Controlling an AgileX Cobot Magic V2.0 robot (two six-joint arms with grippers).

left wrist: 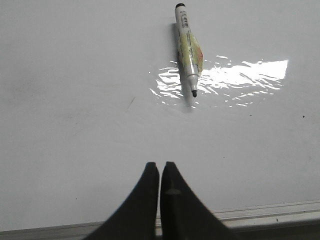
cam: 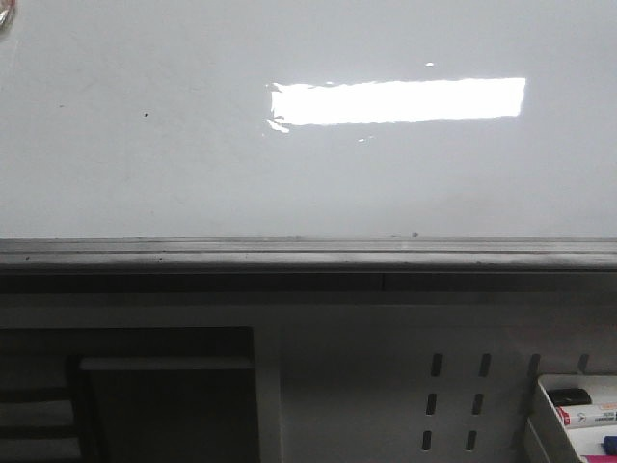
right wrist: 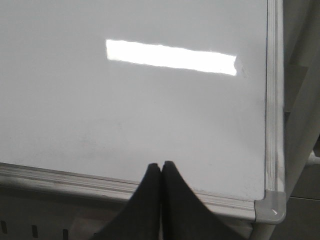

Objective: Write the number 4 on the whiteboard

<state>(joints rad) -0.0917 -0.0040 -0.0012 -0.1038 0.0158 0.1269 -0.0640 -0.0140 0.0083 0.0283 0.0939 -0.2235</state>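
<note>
The whiteboard (cam: pixel 193 174) fills the front view, glossy white with a bright rectangular reflection and a grey ledge along its near edge. No number 4 shows on it, only small dark specks. In the left wrist view a white marker (left wrist: pixel 188 50) with a yellow label lies on the board (left wrist: pixel 75 100), its cap off and black tip bare. My left gripper (left wrist: pixel 160 165) is shut and empty, well short of the marker. My right gripper (right wrist: pixel 161 164) is shut and empty over the board (right wrist: pixel 125 115) near its framed corner. Neither gripper shows in the front view.
Below the ledge (cam: pixel 308 253) is a dark grey perforated panel with slots (cam: pixel 453 400). A white tray (cam: pixel 578 420) with markers and an eraser sits at the lower right. The board's metal frame corner (right wrist: pixel 270 207) is close to my right gripper.
</note>
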